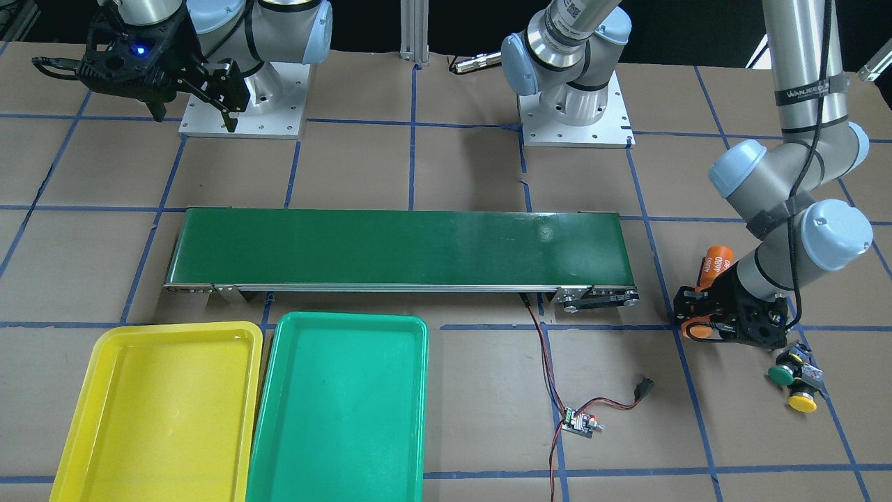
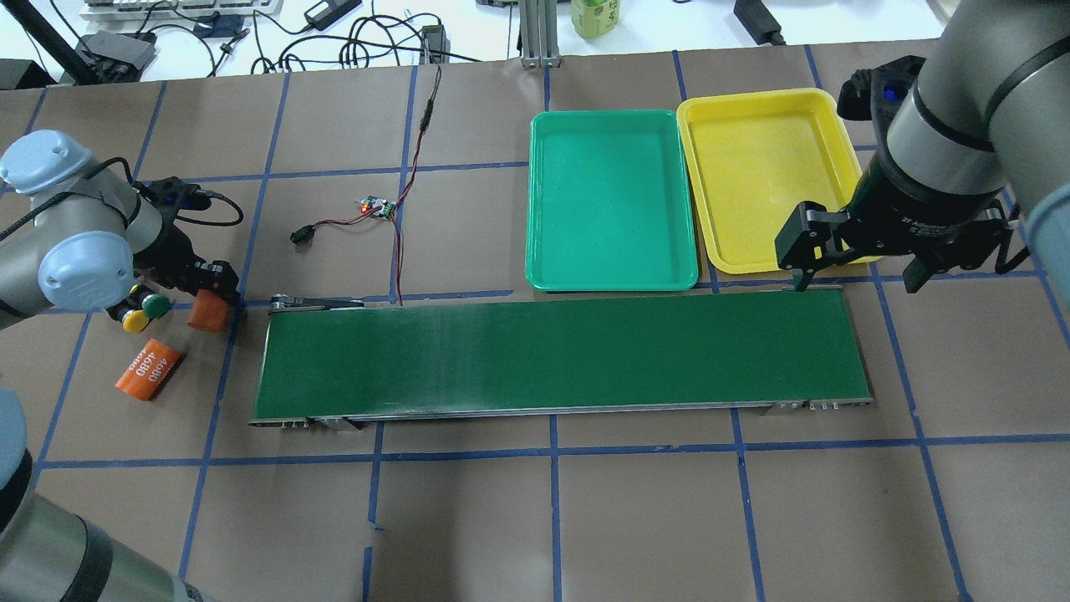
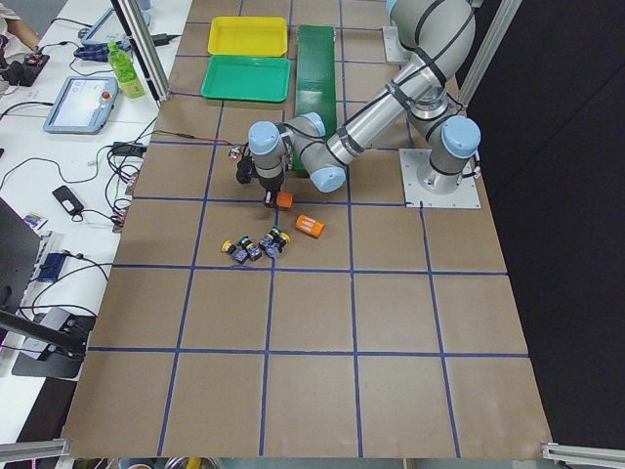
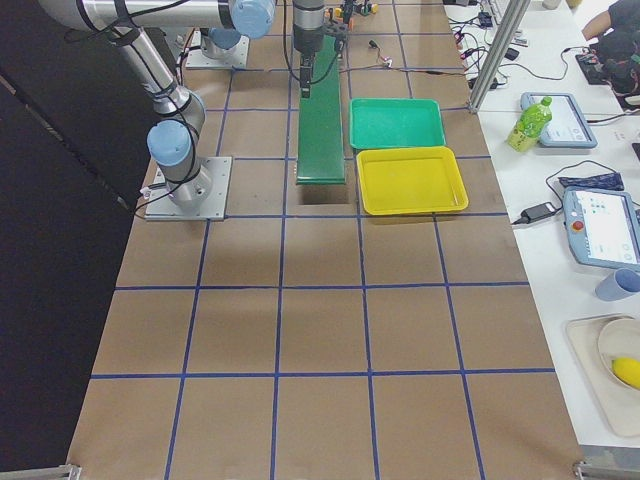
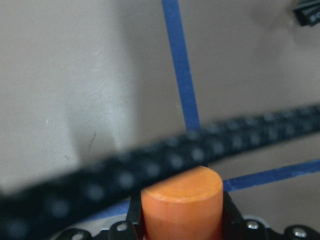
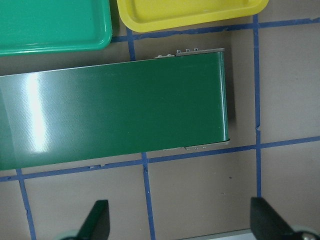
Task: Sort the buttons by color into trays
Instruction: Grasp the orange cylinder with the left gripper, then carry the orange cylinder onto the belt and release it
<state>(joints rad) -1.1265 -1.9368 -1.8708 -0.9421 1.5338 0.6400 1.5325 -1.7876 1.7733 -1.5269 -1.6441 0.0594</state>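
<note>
My left gripper [image 1: 699,315] is shut on a flat-lying orange cylinder [image 1: 697,328], not a button; the left wrist view shows the cylinder [image 5: 182,200] between the jaws. It lies by the conveyor's end [image 2: 209,313]. One green-capped button [image 1: 782,375] and one yellow-capped button [image 1: 802,402] lie just beside that gripper; several buttons show in the exterior left view [image 3: 256,244]. The yellow tray [image 1: 160,411] and the teal tray [image 1: 341,404] hold nothing. My right gripper [image 2: 857,269] is open and empty, high over the conveyor's other end near the yellow tray [image 2: 765,176].
A long dark-green conveyor belt [image 1: 397,247] lies across the middle. A second orange cylinder marked 4680 [image 2: 150,370] lies flat near the buttons. A small circuit board with red and black wires [image 1: 580,422] lies beside the teal tray.
</note>
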